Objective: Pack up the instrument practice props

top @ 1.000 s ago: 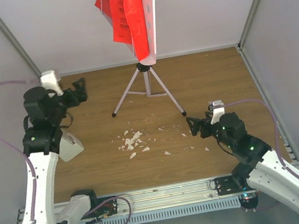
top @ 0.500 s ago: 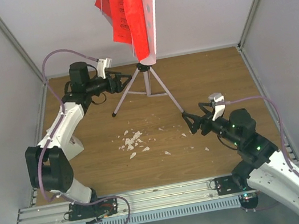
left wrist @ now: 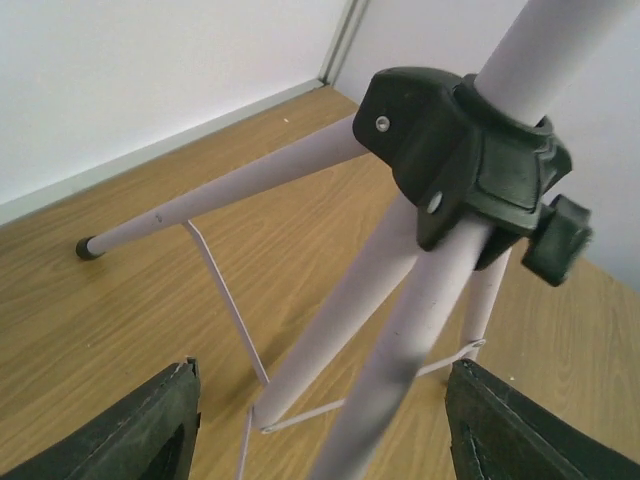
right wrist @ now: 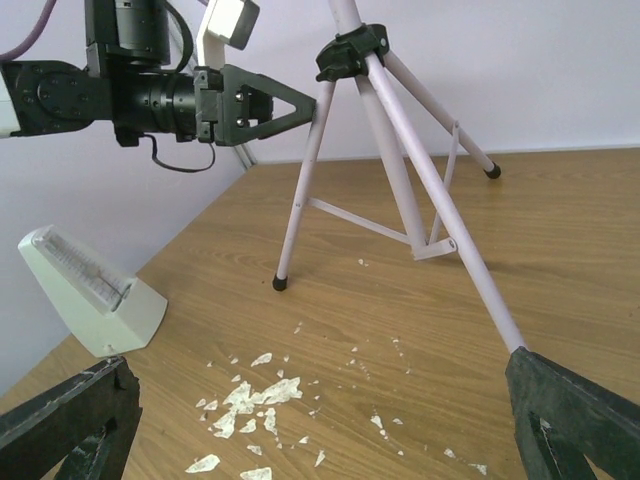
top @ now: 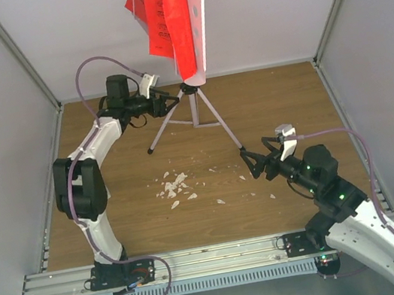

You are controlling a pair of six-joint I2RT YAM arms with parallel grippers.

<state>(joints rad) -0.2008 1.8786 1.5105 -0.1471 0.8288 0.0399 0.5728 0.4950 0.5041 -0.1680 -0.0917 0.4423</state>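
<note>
Starting from the music stand (top: 192,91): upright at the back middle of the wooden table (top: 288,101) on silver tripod legs (top: 177,118), with the pale perforated plate (top: 198,17) high above and red ribbed sheets (top: 162,16) hanging against it. Straddled just under the black hub (left wrist: 460,150) by the left gripper (top: 173,100), part open, pads either side of one leg and gripping nothing yet. Not touched by the right gripper (top: 249,160), which hovers well above the near right foot, spread wide and empty. Likely to tip if pinched that high with so much weight on top; could also shed the sheets, or let the smooth round leg slip from the pads. Farther out, near the left wall, the white metronome (right wrist: 90,295), not yet packed. Between the arms, scattered white crumbs (top: 175,185), no real obstacle. All around, close walls (top: 369,86), leaving little room to swing the stand down.
</note>
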